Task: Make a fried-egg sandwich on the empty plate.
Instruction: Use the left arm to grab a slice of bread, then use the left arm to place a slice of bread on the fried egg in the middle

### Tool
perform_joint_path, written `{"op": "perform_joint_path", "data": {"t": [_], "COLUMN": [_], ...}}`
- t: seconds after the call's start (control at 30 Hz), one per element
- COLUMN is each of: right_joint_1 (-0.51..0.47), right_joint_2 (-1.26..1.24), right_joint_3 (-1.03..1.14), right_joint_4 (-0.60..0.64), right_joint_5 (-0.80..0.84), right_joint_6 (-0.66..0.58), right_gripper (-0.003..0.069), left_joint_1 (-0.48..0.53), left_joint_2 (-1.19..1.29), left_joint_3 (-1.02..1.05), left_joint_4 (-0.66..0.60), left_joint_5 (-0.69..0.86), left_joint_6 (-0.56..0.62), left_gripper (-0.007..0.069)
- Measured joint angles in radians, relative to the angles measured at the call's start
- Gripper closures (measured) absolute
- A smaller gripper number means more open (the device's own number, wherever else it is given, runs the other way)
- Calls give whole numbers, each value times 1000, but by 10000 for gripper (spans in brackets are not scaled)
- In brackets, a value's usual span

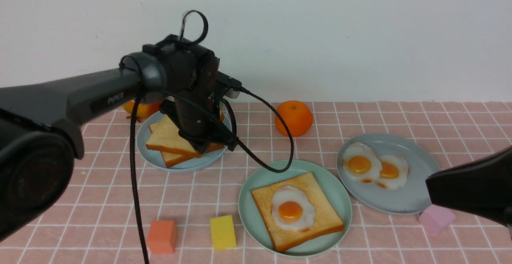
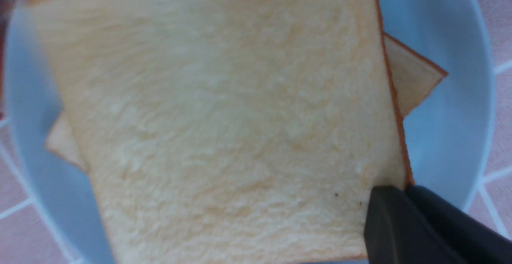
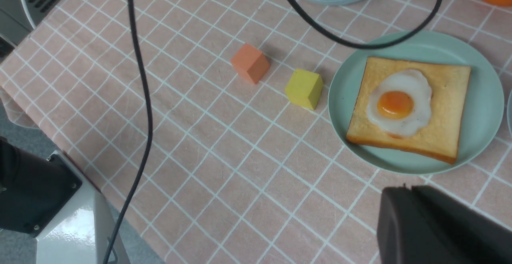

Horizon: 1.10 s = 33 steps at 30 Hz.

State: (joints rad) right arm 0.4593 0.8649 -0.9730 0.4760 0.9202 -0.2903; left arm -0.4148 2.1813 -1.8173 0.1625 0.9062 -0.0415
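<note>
Fried-egg sandwich (image 1: 298, 210) half built: base toast (image 1: 266, 204) and egg (image 1: 290, 211) lie on the mint-green plate (image 1: 246, 212), well apart from the left fingers (image 2: 396, 224), which are clamped on the top plain slice (image 2: 224, 116). Lid outstanding. Right fingers (image 3: 420, 224): shut.

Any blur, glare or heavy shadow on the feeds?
Front view: even light, mint-green plate sharp, near left arm dark and soft. Left wrist view: top toast slice fills the frame, soft; pale blue plate rim blurred. Right wrist view: crisp, soft shadow by the orange block, glare on the white casing.

mint-green plate (image 1: 334, 195), pink white-gridded tablecloth (image 1: 100, 200)
</note>
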Motion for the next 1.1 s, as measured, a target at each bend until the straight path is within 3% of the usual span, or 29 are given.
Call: {"op": "perform_joint_path", "data": {"t": [0.4,0.67,0.87,0.93,1.1], "right_joint_1": [0,0,0,0,0], "right_joint_2": [-52,-145,-231,-287,-376], "right_joint_3": [-1,-7,-7,-7,-8], "right_joint_4": [-2,-75,-173,-236,-353], "right_joint_5": [-21,-16,56,111,189], "right_joint_6": [0,34,117,176,273], "right_gripper": [599,662,660,658,658], "left_joint_1": [0,-19,-156,-256,-388], "left_joint_2": [-175,-317,-373,-374,-373], "left_joint_3": [0,29,126,174,251], "left_joint_4": [8,-67,-75,-88,-82], "left_joint_5": [41,126,138,162,122], "left_joint_6": [0,0,0,-10,-14], "left_gripper": [611,611,611,611,611]}}
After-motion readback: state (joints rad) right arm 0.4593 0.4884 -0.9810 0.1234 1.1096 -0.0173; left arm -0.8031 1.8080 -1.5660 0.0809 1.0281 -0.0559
